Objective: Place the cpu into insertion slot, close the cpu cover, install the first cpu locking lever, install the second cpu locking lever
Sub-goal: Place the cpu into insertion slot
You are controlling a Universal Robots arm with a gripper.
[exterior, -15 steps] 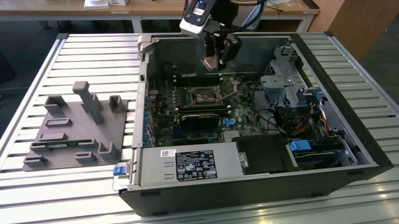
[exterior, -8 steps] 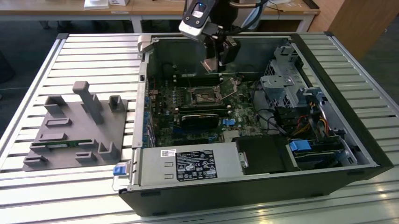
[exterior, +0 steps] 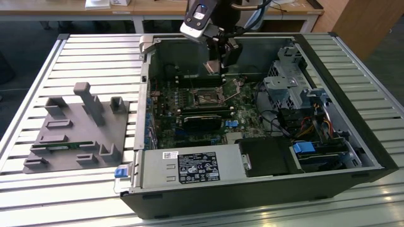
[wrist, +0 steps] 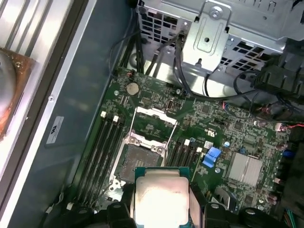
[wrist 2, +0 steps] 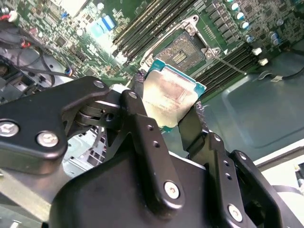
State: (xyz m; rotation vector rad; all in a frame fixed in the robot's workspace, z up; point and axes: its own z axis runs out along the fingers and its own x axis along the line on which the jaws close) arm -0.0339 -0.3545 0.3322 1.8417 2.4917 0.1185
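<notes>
Robot arm's gripper hangs inside an open PC case on the desk. Its jaws are clamped on two opposite edges of the cpu, pale metal face toward the wrist cams, chip in the air near the insertion slot & not touching it. The cpu cover lies swung open beside the slot, socket bare, so by my read step 1 is underway w/ the chip not yet seated; cover & both levers are left to do.
</notes>
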